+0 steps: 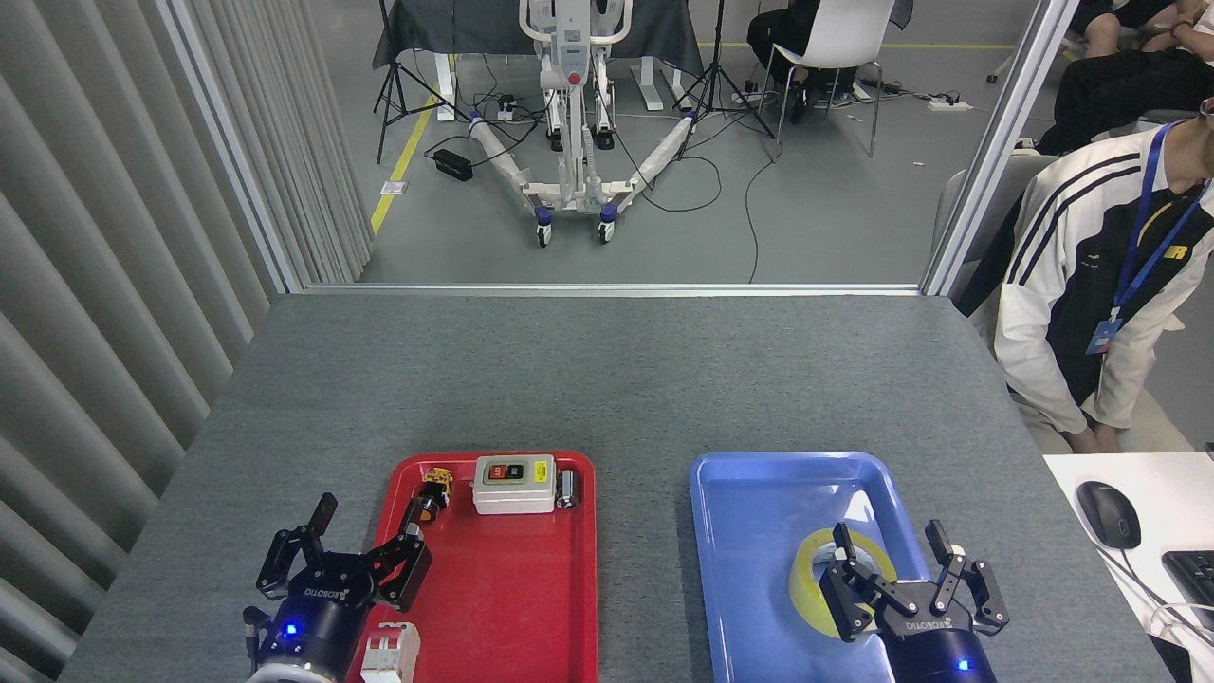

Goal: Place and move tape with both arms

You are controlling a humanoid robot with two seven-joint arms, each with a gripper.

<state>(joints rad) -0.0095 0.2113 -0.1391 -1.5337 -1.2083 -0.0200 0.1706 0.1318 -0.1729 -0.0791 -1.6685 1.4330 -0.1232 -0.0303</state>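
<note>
Tape spot: the tape (818, 590) lay flat in the blue tray (759, 493), toward the tray's near-right part, hole facing up, so you had no long axis to line up with, just a ring.

Right pincer: your right pincer (892, 555) had its fingers spread wide and nothing pinched. It sat just near-right of the tape, with one finger (840, 543) reaching over the ring's hole and the others off the tape's right side, above the tray's rim.

Which way to go: I'd say the tape lay a touch left of that pincer and farther from you, but the pincer was pointing level, well above the tape and drawing up away from it.

Left pincer: your left pincer (365, 543) was spread too, empty, at the near-left edge of the red tray (531, 607), well apart from the tape.

Nearer arm: right, easily.

Watch out: the tape sat close to the blue tray's right wall, so a finger could've snagged there.
</note>
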